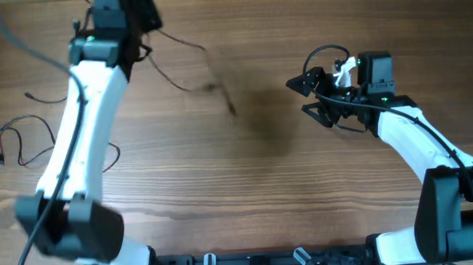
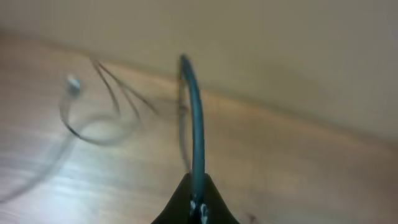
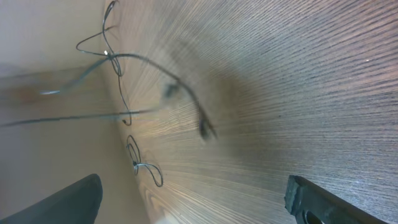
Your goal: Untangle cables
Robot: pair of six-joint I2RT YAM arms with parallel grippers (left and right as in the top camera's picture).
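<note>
cables [image 1: 29, 118] | one blurred strand [image 2: 196, 124] trails right from left jaws, others loose at counter's [image 1: 247, 196] left edge | left jaws: clamped on that strand | right jaws: apart, empty, well right of strand

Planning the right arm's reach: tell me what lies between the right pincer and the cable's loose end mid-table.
Overhead view: only bare, shadowed table separates the right pincer from the cable at its loose end.
</note>
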